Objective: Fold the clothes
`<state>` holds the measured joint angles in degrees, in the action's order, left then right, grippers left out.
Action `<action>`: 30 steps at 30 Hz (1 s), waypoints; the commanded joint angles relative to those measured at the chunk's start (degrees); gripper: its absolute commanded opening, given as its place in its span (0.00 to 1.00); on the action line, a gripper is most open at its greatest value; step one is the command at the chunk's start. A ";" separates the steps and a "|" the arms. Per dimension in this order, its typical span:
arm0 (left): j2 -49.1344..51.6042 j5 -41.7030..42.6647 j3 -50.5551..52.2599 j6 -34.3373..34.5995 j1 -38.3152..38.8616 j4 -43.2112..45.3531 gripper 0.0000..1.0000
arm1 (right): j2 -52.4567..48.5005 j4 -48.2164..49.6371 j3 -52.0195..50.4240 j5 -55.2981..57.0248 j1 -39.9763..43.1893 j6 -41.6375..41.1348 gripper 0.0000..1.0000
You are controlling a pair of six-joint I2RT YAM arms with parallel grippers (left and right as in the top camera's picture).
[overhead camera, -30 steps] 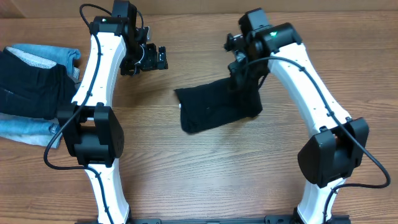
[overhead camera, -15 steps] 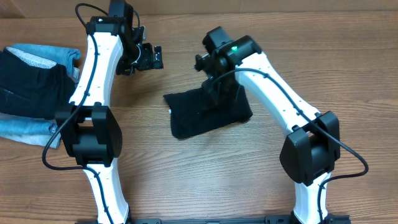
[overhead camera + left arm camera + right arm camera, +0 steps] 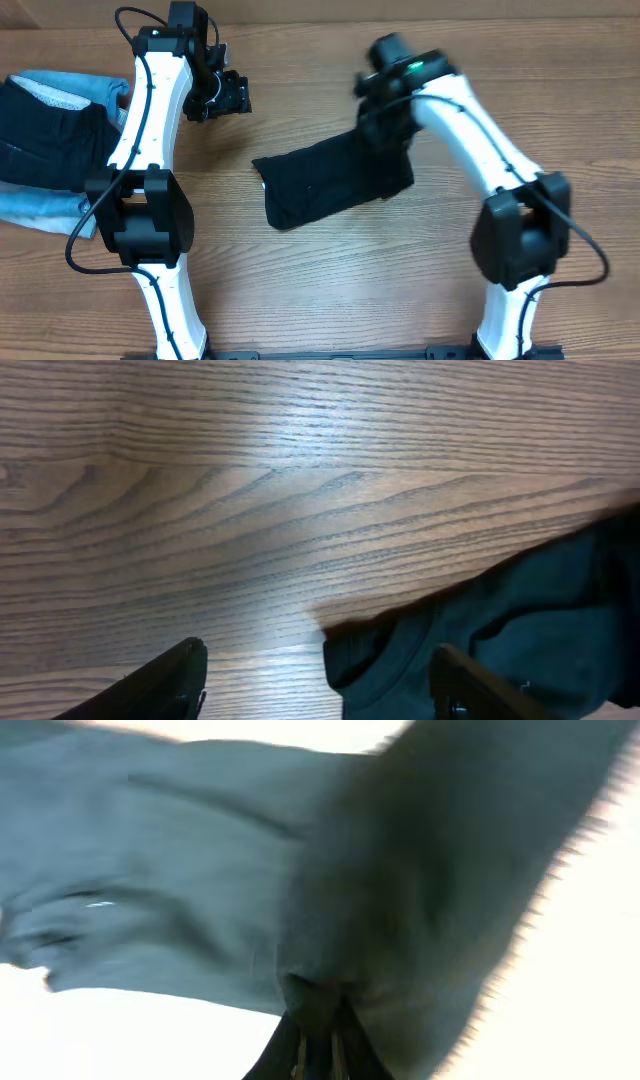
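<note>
**Item:** black T-shirt (image 3: 330, 183). Located mid-tabletop (image 3: 330, 300), lying as a rough slanted oblong, doubled over on itself by the look of it. Left end free and flat on the wood, far right corner drawn up under the right gripper (image 3: 385, 125).

**Handling (judged):** soft, thin, light, limp. Likely to sag and drape from any single pinch point, to drag and wrinkle when pulled across the wood, and to slump out of shape once released. Not fragile, not slippery, no stiffness to push against.

**Where to hold (judged):** at an edge or corner, pinching through all layers there, never mid-panel. Better held at two corners together for a clean fold. Free left end, near the left gripper (image 3: 225, 95), the obvious second point.

**Right gripper:** jaws together, clamped on a gathered tuck of the black T-shirt. Seen close but blurred in the right wrist view.

**Left gripper:** jaws apart, empty. Hangs over bare wood near the shirt's left end, apart from the fabric.

**Containers:** none in view, so no contents to report.

**Also present:** pile at the far left edge of the tabletop, light-blue denim (image 3: 70, 85) with a dark garment (image 3: 45, 140) on top. Well apart from the shirt, not part of the job.
</note>
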<state>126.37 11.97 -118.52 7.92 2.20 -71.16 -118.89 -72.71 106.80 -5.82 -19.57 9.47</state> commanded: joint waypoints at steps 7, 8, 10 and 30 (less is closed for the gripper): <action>-0.11 7.15 0.31 -0.66 2.80 -0.42 0.93 | 4.09 -1.55 1.60 1.53 20.11 -0.76 0.04; -0.11 7.15 0.31 -0.66 3.13 -0.42 0.93 | 4.09 -1.86 1.60 1.64 21.94 -0.72 0.04; -0.11 6.95 0.31 -0.68 3.50 -0.37 0.94 | 4.13 -2.71 1.60 2.34 26.12 -0.74 0.04; -0.11 0.94 0.31 -0.68 3.45 2.25 1.00 | 12.15 -7.43 1.25 9.25 10.58 0.46 0.04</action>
<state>126.37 13.63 -118.52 7.70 5.61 -69.12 -108.25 -80.23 107.02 0.86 -4.19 10.17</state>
